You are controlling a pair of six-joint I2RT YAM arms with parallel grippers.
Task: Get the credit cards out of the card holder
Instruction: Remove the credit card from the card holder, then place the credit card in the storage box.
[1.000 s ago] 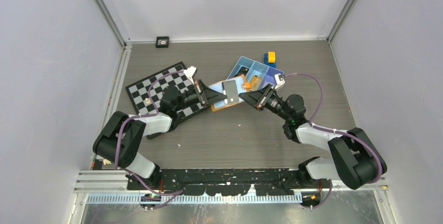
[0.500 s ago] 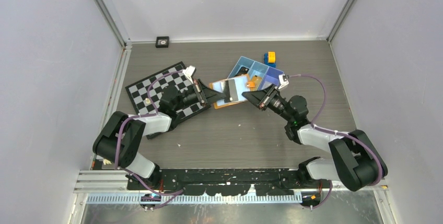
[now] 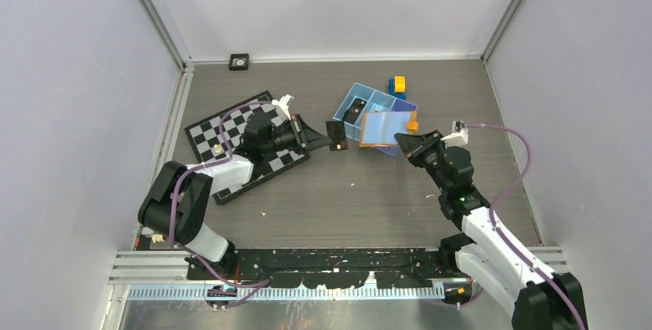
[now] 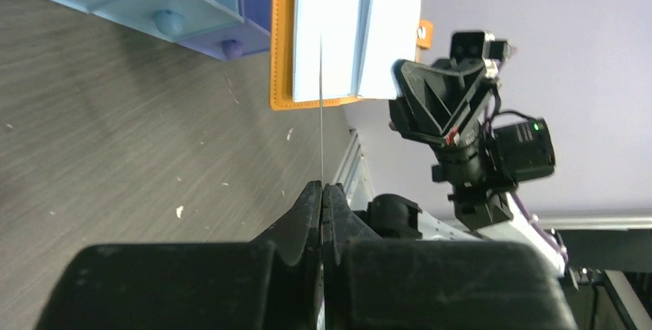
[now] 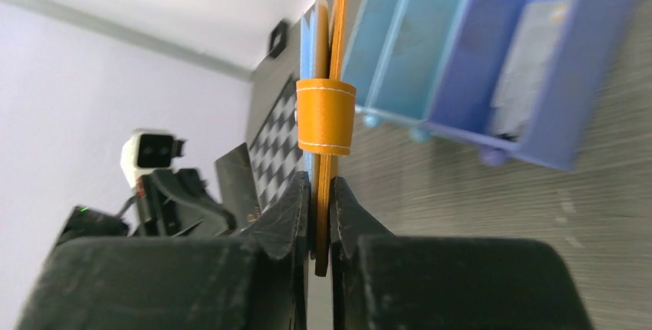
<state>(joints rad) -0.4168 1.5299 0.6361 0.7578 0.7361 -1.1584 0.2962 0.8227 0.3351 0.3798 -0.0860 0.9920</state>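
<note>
- Top view: the left claw [image 3: 328, 142] is pressed together on a dark card [image 3: 336, 135], held just off the right corner of the chessboard [image 3: 223, 141].
- The holder [image 3: 378, 128] — orange, spread open, its pale inner side showing — is pinched at its right edge by the right claw [image 3: 399, 140]. It is seen overlapping the near edge of the blue tray [image 3: 361, 99].
- Card and holder are apart, with a strip of the surface [image 3: 346, 191] showing between them.
- A yellow-and-blue block [image 3: 397, 85] is seen just beyond the tray.
- Left wrist view: the card [image 4: 321, 115] is seen edge-on as a thin line, clamped between the closed fingers [image 4: 307, 207].
- Past its far end the open holder [image 4: 346, 30] is seen, clear sleeves facing the camera inside an orange border, with the right claw at its right edge. The tray [image 4: 192, 7] is seen at the upper left.
- Right wrist view: the holder's orange edge [image 5: 323, 215] is nipped between the two fingers, and its tab [image 5: 326, 115] is looped round the edge just above the fingertips.
- The tray [image 5: 388, 45] is seen to the right. The dark card [image 5: 233, 176] is seen at the left in front of the chessboard [image 5: 277, 134], well clear of the holder.
</note>
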